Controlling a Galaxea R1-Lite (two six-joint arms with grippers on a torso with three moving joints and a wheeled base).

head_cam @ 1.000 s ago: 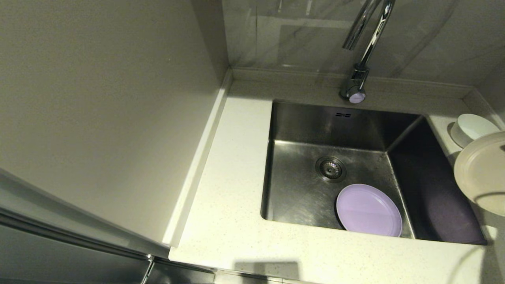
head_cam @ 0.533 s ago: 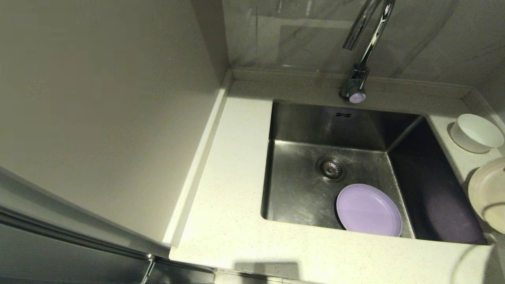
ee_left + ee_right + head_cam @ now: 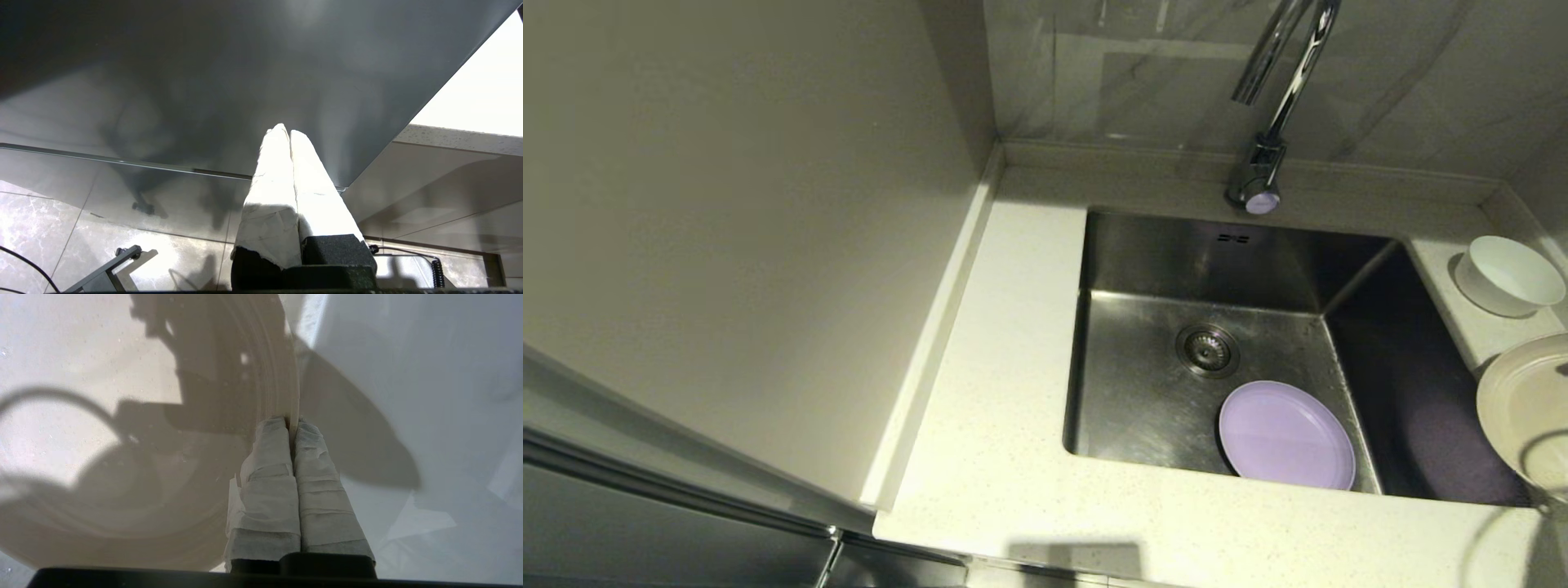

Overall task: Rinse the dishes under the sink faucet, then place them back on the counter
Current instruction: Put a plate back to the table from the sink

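Observation:
A cream plate [image 3: 1521, 408] hangs at the right edge of the head view, over the counter [image 3: 1013, 343] beside the sink [image 3: 1143, 392]. My right gripper [image 3: 291, 422] is shut on its rim [image 3: 286, 375], one taped finger on each face. The lavender plate [image 3: 1286, 435] lies flat on the sink floor at the front right, near the drain [image 3: 1207, 349]. On the counter at the right rear stands the white bowl [image 3: 1509, 275]. The chrome faucet [image 3: 1278, 90] rises behind the sink. My left gripper [image 3: 284, 131] is parked low beside the cabinet, shut and holding nothing.
A tall wall panel [image 3: 727, 204] borders the counter on the left. The raised back edge [image 3: 1135, 155] runs behind the sink. The strip of counter right of the sink is narrow and holds the bowl.
The cream plate in my right gripper has come down and toward the front, uncovering the white bowl it partly hid. The lavender plate has stayed where it was.

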